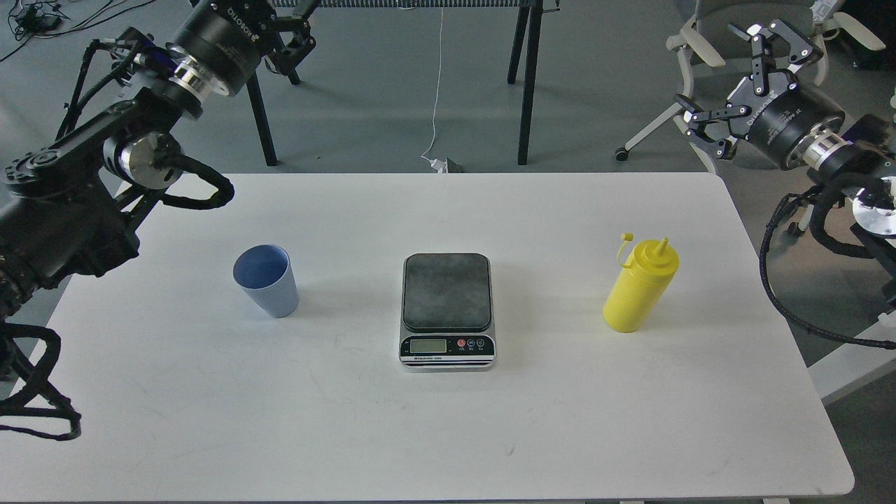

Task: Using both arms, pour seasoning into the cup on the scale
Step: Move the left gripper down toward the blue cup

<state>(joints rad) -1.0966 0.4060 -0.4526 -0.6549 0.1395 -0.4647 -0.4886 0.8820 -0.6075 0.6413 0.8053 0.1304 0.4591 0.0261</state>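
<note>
1. Head view: one seasoning bottle point(640, 287) stands upright on the right side of the white desk point(434, 420). It is yellow plastic with a pointed nozzle top, and a small cap on a thin tether sticks up at its left shoulder.
2. One cup point(267, 280) stands upright on the left side of the desk. It is light blue, tapered toward its base, without a handle, and its mouth faces up.
3. One scale point(447, 310) sits in the middle of the desk, between cup and bottle and well apart from both. It has a dark grey rounded platform with nothing on it, and on its near silver front an LCD display beside three small round buttons.
4. Two black arms are in view. The left gripper point(290, 38) is at the far left, above the floor beyond the desk's far edge. It is dark and partly cut by the picture's top edge, so I cannot tell how its fingers stand.
5. The right gripper point(745, 80) is at the far right, off the desk's far corner, with its fingers point(714, 115) spread wide and holding nothing.
6. Beyond the desk, one white office chair point(707, 42) stands behind the right gripper, and black table legs point(526, 84) rise from the grey floor.
</note>
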